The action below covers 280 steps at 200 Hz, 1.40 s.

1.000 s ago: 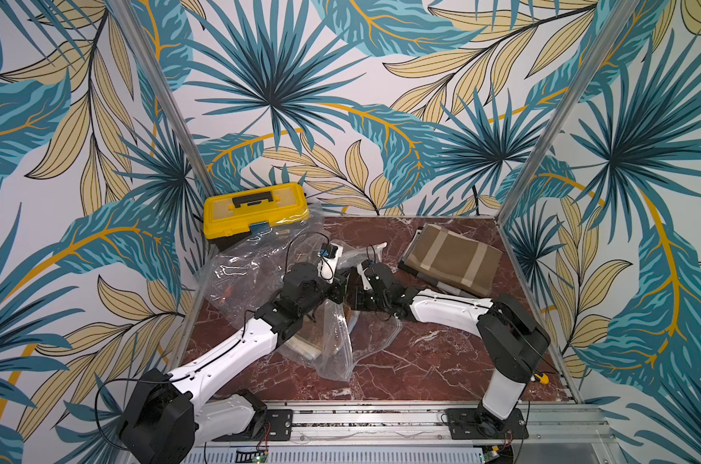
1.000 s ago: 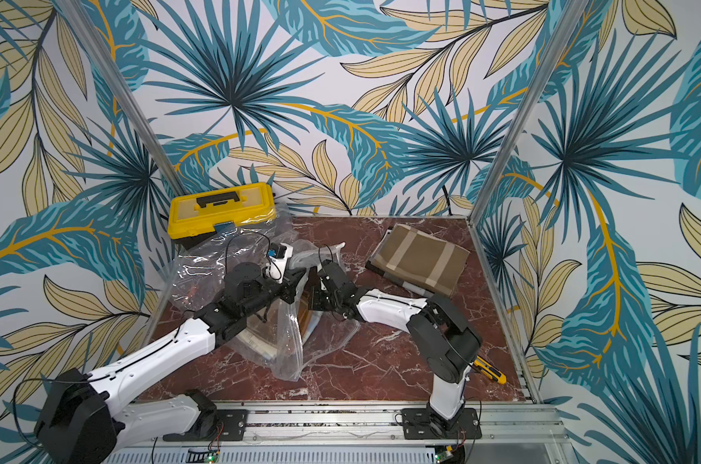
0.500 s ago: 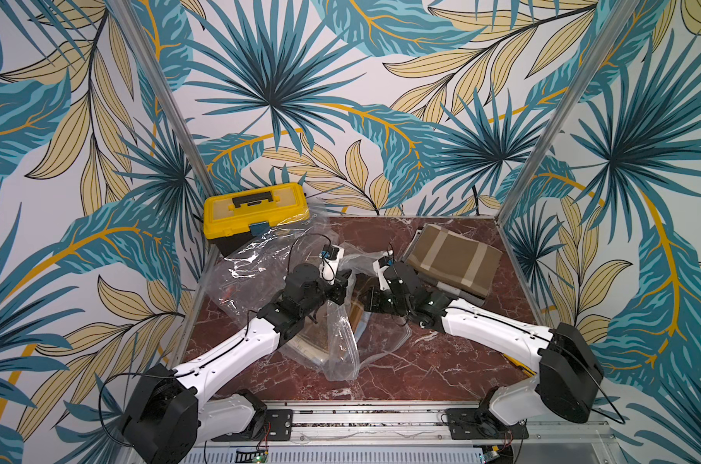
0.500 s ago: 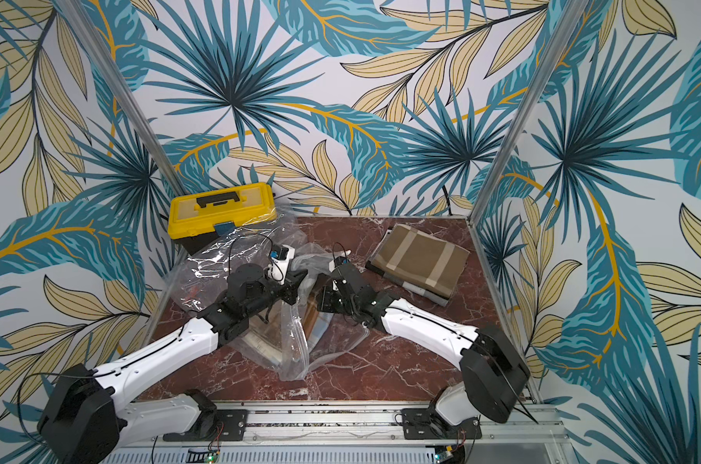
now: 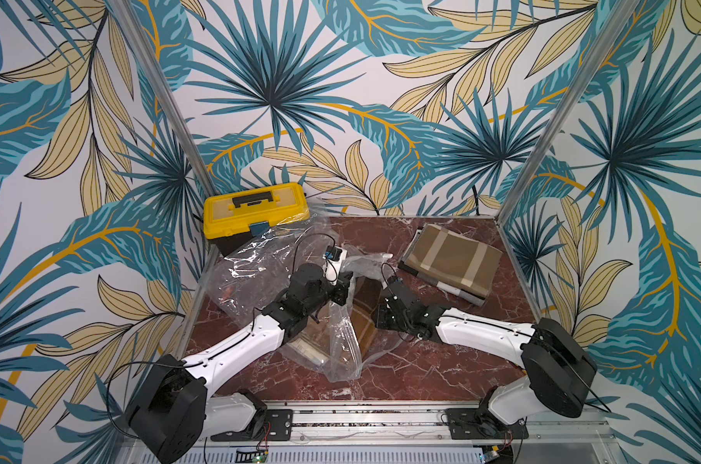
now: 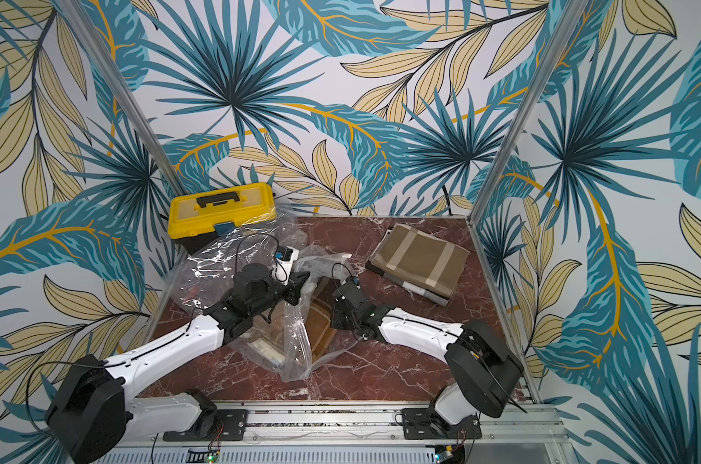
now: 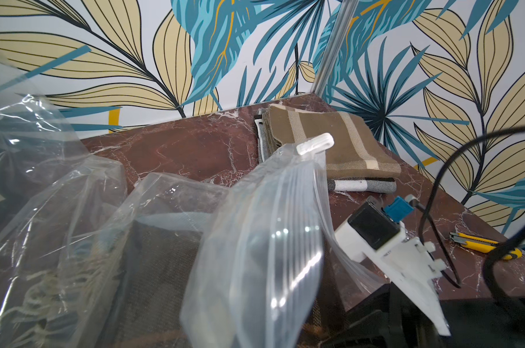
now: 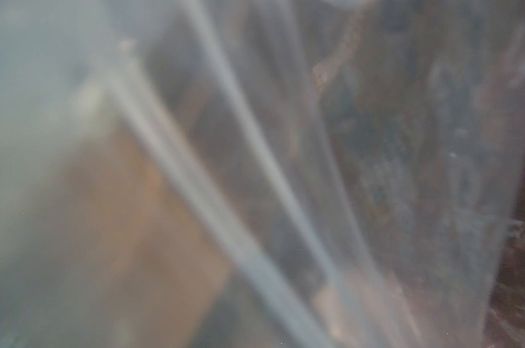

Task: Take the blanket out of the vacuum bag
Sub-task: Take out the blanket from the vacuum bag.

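yellow toolbox [image 5: 256,209], clear bag [image 5: 343,353], striped olive cloth [image 5: 449,261].

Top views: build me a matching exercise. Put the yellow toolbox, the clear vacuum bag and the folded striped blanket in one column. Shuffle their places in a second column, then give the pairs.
Things
1. yellow plastic toolbox
2. clear crinkly plastic vacuum bag
3. folded olive-brown striped blanket

Places
A. far right part of the red-brown marble table, lying outside the bag
B. far left corner of the table
C. middle of the table

Pairs: 1-B, 2-C, 3-A
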{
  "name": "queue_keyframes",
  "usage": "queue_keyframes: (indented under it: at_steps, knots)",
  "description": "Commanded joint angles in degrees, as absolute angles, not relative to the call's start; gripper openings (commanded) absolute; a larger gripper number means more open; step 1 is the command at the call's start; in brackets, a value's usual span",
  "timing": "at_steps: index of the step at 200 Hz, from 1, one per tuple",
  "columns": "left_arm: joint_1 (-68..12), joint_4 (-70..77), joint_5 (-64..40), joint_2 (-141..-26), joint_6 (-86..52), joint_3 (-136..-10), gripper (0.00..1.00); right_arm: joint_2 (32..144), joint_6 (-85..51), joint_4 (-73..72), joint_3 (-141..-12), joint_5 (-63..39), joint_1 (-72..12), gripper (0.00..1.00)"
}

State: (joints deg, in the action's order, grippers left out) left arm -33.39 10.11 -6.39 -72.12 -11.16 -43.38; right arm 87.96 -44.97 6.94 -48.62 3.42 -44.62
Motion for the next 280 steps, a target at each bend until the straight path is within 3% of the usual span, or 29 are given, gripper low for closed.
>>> queue_keyframes:
  at_steps: [1, 19, 42, 122, 133, 177, 215, 243, 280]
  knots:
    - [-33.3, 10.6, -6.1, -71.5, -11.2, -43.6, 0.0, 90.0, -43.9, 6.3, -47.8, 6.0, -44.6, 0.47]
    - [-33.2, 10.6, -6.2, -71.5, -11.1, -43.5, 0.0, 91.2, -44.2, 5.5, -47.5, 5.3, -44.3, 0.57]
    - [-33.3, 10.6, -6.4, -71.8, -11.0, -43.6, 0.0, 91.1, -44.5, -3.4, -44.0, 2.3, -44.0, 0.63]
    - [-33.3, 9.6, -6.8, -71.7, -10.5, -44.2, 0.0, 95.0, -40.4, -14.9, -45.6, -5.5, -43.3, 0.66]
    - [-33.3, 9.4, -6.7, -71.7, -10.4, -44.3, 0.0, 95.2, -40.1, -16.0, -45.6, -6.3, -43.2, 0.57]
    - [-33.2, 9.7, -6.7, -72.2, -10.2, -44.4, 0.0, 93.4, -38.3, -12.0, -48.0, -6.3, -43.1, 0.0]
    - [-33.2, 10.2, -5.9, -72.8, -10.4, -44.2, 0.0, 87.4, -37.2, -5.6, -50.2, -4.8, -43.1, 0.0]
    - [-32.5, 9.3, 1.0, -74.1, -12.2, -44.4, 0.0, 82.8, -40.0, 1.7, -54.5, -4.9, -43.2, 0.0]
    - [-31.0, 8.7, 3.0, -77.8, -13.0, -45.9, 0.0, 75.9, -44.8, 1.2, -54.8, -7.6, -43.5, 0.0]
